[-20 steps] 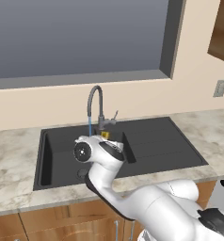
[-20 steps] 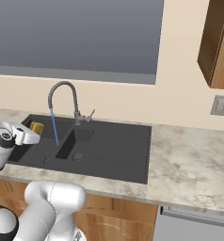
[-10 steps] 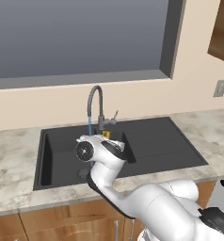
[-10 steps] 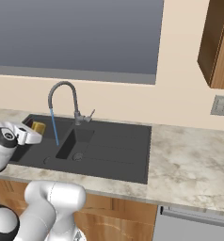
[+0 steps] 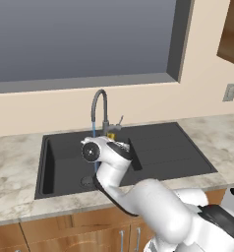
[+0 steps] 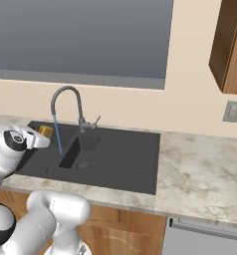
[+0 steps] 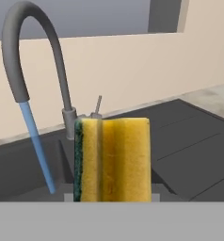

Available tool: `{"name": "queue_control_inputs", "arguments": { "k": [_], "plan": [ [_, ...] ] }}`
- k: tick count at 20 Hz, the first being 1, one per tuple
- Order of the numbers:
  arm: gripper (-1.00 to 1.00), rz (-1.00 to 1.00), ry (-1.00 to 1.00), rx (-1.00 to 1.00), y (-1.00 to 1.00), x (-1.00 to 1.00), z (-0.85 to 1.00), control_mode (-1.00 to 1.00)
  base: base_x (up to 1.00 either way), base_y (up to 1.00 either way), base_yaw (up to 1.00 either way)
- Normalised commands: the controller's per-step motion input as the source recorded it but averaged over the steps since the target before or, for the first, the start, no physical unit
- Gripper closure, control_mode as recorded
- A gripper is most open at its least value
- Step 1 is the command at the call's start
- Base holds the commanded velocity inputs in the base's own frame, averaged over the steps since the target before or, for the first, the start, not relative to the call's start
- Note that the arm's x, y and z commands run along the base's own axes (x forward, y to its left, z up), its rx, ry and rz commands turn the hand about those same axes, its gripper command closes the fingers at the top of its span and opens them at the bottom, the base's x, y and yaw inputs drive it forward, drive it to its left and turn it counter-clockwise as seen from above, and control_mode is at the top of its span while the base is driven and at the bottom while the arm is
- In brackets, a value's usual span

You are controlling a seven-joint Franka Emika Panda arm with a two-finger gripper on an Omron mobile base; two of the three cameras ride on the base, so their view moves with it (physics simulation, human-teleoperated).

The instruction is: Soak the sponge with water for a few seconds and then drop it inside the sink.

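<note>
The marbled surface (image 6: 200, 169) carries the sink (image 6: 120, 159), a dark charcoal unit with a ribbed drainboard on its right part and a basin beneath the grey gooseneck faucet (image 6: 65, 102). In the left base view the same sink (image 5: 158, 147) lies below a wide window (image 5: 79, 39), with the faucet (image 5: 100, 106) rising from its back edge. A wall outlet (image 6: 233, 111) sits to the right, near a wooden cabinet (image 6: 229, 45). The water (image 6: 57, 135) runs as a thin blue stream from the faucet mouth down into the basin; in the hand view the water (image 7: 37, 149) falls to the left of the sponge, apart from it. The tool (image 6: 43, 134) hangs over the sink, just left of the stream as the right base view has it, pinching the sponge (image 7: 113, 159). The sponge stands on edge, its yellow body facing the camera and its green scrub layer along the left side, held above the basin beside the stream and not in it.
</note>
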Motion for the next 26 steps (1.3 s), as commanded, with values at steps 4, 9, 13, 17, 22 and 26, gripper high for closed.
{"name": "queue_control_inputs", "arguments": {
  "k": [4,9,13,17,22,26],
  "plan": [
    [1.00,0.00,0.00,0.00,0.00,0.19,-0.04,-1.00,0.00,0.00,0.00],
    [1.00,0.00,0.00,0.00,0.00,0.12,-0.22,-1.00,0.00,0.00,0.00],
    [1.00,0.00,0.00,0.00,0.00,0.28,-0.40,-1.00,0.00,0.00,0.00],
    [1.00,0.00,0.00,0.00,0.00,0.25,-0.22,-1.00,0.00,0.00,0.00],
    [1.00,0.00,0.00,0.00,0.03,0.17,-0.15,-1.00,0.00,0.00,0.00],
    [1.00,0.00,0.00,0.00,0.08,0.17,-0.25,-1.00,0.00,0.00,0.00]
  ]
}}
